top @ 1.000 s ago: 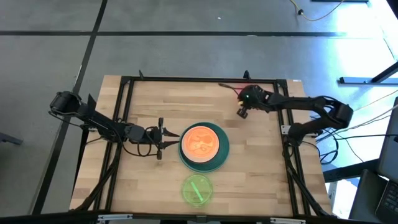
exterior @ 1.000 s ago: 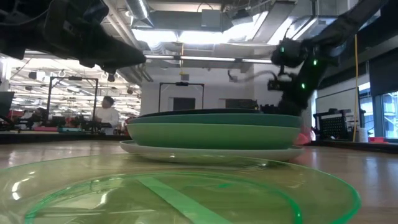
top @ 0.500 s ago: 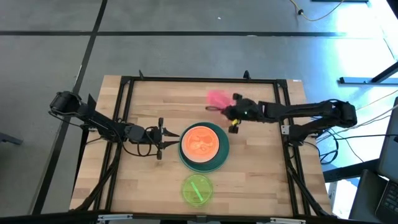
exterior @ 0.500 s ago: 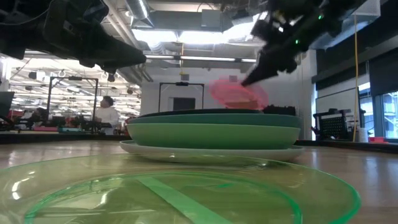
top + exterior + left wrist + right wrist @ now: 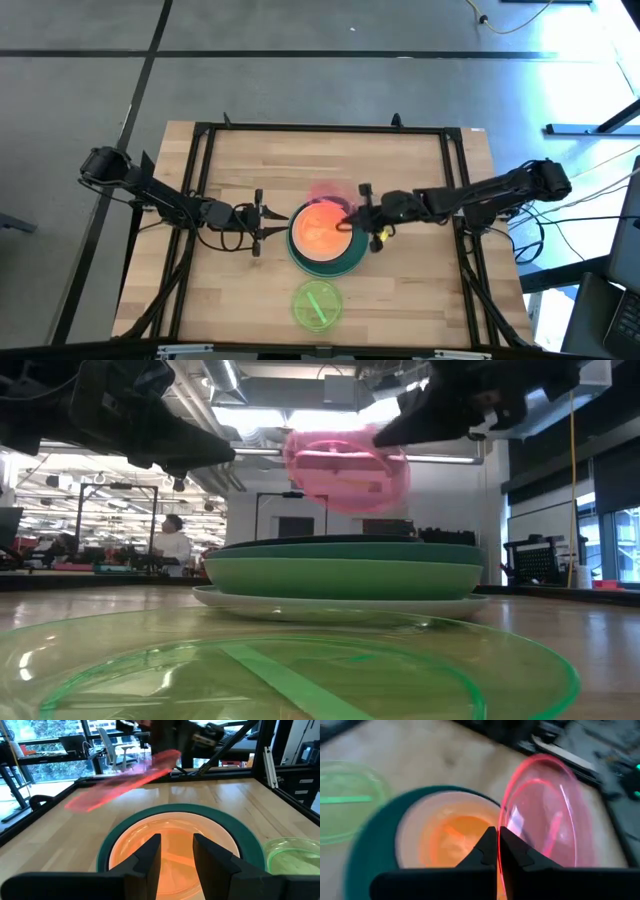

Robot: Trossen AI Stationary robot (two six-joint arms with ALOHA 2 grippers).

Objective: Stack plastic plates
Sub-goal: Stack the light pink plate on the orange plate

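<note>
Holding the small pink plate [image 5: 345,468] by its rim, my right end effector [image 5: 352,213] has its fingers pinched tight on the edge, and the plate hangs tilted in the air just above the stack [image 5: 328,238]. The stack sits in the middle of the counter [image 5: 420,270], with the orange plate [image 5: 322,229] on top and a teal plate [image 5: 355,255] showing around it. In the low view I see more big plates under that. A lime plate [image 5: 317,304] lies alone, nearer the front edge. My left end effector [image 5: 262,224] waits just beside the stack on the other side, its fingers a little apart and holding nothing. To do this step well, I think I should make the pink plate flat first, then bring it right over the middle of the orange one. I want to go down slowly and let go only when it sits inside. If I drop it while it is tilted, it may slide off.
</note>
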